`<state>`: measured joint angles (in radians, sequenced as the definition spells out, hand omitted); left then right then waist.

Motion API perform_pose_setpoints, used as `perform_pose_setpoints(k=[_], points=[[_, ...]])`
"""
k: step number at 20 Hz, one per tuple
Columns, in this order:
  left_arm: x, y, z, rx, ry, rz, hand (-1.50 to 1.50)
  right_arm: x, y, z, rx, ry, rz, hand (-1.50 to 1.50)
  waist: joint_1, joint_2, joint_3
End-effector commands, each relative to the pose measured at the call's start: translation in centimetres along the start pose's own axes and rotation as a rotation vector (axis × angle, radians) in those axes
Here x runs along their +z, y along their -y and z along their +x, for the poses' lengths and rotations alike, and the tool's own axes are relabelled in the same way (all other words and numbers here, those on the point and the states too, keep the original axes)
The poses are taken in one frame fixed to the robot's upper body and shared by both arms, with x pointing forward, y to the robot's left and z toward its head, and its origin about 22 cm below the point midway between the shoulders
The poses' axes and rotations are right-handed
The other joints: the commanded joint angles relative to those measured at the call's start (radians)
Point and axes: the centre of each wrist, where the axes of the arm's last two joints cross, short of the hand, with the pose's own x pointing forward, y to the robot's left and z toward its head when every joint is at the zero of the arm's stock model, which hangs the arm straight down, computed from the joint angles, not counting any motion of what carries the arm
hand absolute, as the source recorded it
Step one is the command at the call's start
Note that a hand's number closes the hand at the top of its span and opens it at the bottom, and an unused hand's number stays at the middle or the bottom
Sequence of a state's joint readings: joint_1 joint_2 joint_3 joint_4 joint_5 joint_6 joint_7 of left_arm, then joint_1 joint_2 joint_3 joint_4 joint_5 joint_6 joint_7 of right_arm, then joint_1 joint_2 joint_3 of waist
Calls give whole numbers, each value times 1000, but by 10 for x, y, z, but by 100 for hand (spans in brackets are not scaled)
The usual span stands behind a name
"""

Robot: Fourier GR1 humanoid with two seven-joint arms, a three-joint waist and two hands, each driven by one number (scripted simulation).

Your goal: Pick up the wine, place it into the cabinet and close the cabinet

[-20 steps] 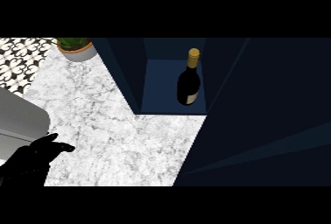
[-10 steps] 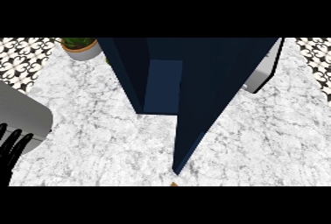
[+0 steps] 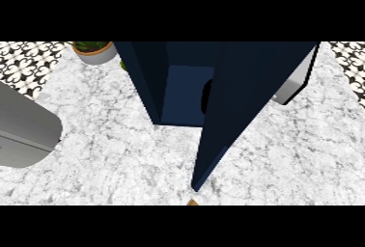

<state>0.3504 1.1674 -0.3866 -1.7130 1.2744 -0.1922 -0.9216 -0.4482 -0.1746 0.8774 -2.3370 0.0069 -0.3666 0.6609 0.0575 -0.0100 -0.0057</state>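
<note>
One tall dark blue cabinet [image 3: 146, 77] with flat matte walls stands at the far edge of the white-grey marble counter [image 3: 107, 159]. Its door [image 3: 249, 87] is about half open. In the gap, a dark curved sliver of the wine [image 3: 205, 96] shows inside. One smooth grey appliance stands at the left edge. One potted plant [image 3: 96, 50] stands at the far left corner, near the black-white patterned tiles [image 3: 28, 62]. No hand is in view, so I cannot tell the state of the fingers.

Seen from the head, looking steeply down: neither the left hand nor the right hand is in view, so their pose cannot be told. A rounded grey shape [image 3: 21, 126] at the left edge is an appliance, not a forearm.
</note>
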Motion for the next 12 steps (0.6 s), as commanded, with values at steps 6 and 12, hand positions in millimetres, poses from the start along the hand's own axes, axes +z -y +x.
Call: perform_pose_setpoints(k=[6, 12], points=[[6, -24, 16, 16, 14, -28, -150, -93, -3, -3, 13, 49, -156, 150, 24, 11, 0], [12, -41, 35, -4, -3, -30, -150, -153, 37, 1, 4, 29, -178, 150, 19, 18, 5]])
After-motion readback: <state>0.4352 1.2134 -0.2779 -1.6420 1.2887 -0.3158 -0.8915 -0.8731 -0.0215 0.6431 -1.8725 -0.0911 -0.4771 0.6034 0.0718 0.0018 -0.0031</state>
